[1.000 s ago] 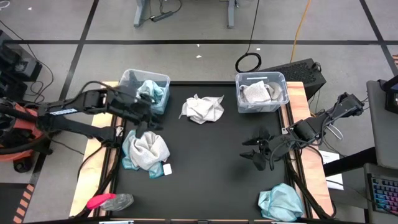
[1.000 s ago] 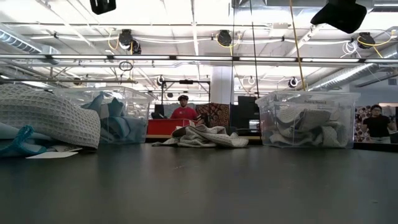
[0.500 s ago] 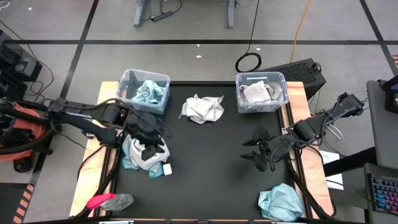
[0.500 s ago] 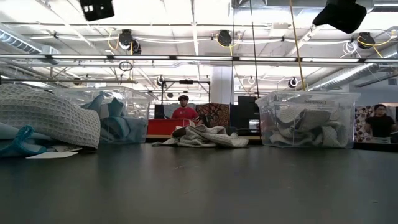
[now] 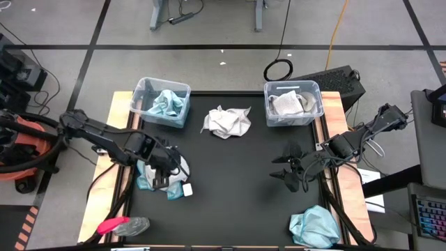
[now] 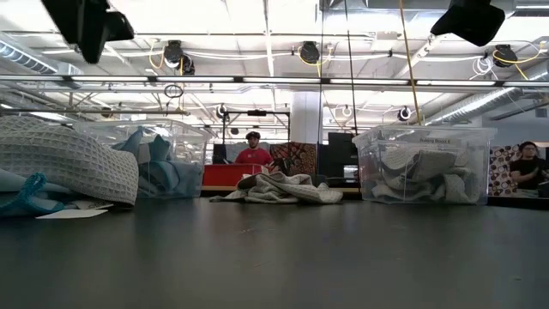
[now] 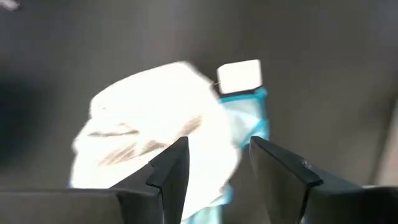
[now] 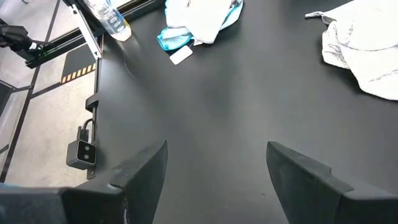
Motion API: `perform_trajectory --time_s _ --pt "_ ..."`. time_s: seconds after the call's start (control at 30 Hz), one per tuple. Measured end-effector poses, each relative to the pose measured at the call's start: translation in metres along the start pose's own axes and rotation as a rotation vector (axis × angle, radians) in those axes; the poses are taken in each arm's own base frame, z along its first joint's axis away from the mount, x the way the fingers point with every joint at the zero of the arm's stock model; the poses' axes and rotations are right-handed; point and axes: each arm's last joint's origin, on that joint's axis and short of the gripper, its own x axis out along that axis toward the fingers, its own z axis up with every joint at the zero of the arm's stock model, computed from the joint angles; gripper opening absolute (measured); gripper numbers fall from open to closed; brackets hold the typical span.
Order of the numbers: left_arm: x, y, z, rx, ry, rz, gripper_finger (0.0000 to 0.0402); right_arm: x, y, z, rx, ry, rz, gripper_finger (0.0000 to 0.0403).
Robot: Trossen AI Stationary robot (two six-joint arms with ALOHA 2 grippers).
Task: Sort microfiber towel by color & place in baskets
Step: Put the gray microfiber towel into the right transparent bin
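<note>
My left gripper (image 5: 165, 173) hangs open over a heap near the table's left edge: a pale grey-white towel (image 5: 167, 166) lying on a teal-blue one (image 5: 143, 180), with a white tag (image 7: 239, 76) beside them. In the left wrist view, my gripper (image 7: 217, 171) has its fingers on either side of the white towel's right edge without touching it. My right gripper (image 5: 289, 171) waits open near the right edge. The left basket (image 5: 143, 89) holds a teal towel (image 5: 166, 103). A grey-white towel (image 5: 287, 103) fills the right basket (image 5: 315, 94). Another grey-white towel (image 5: 226, 122) lies loose between the baskets, and a teal one (image 5: 315, 226) at the near right corner.
A small pink-and-grey object (image 5: 120, 225) lies at the near left corner. Bare black tabletop (image 5: 237, 181) spreads across the middle. In the low view, the left arm (image 6: 86, 21) and the right arm (image 6: 467, 19) stay high above the table. People stand in the room behind.
My left gripper has moved from beside the left basket toward the table's near edge and come down over the white-on-teal heap. It has stayed open. No towel has moved.
</note>
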Motion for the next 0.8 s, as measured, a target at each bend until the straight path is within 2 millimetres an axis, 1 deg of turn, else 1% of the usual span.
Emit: perform_trajectory --time_s 0.1,0.2,0.37,0.47,0.67,0.73,0.8 --pt "0.005 -0.003 0.000 0.042 0.010 0.058 0.0175 0.000 0.000 0.000 0.000 -0.003 -0.003 0.0265" --pt "0.009 -0.006 0.001 0.078 0.021 0.080 0.0175 0.000 0.000 0.000 0.000 -0.005 -0.005 0.0265" --pt "0.025 -0.009 -0.004 0.090 0.071 0.116 0.0183 0.001 0.000 0.000 -0.001 -0.018 -0.023 0.0265" --pt "0.036 -0.010 -0.011 0.066 0.103 0.132 0.0209 0.002 0.000 0.000 -0.002 -0.017 -0.025 0.0265" --pt "0.052 -0.006 -0.022 0.022 0.158 0.169 0.0285 0.003 0.000 0.000 0.002 -0.013 -0.027 0.0265" --pt "0.057 -0.005 -0.024 0.023 0.169 0.167 0.0301 0.003 0.000 0.000 0.002 -0.013 -0.027 0.0265" --pt "0.060 -0.004 -0.026 0.025 0.182 0.174 0.0309 0.003 0.000 0.000 0.003 -0.013 -0.027 0.0265"
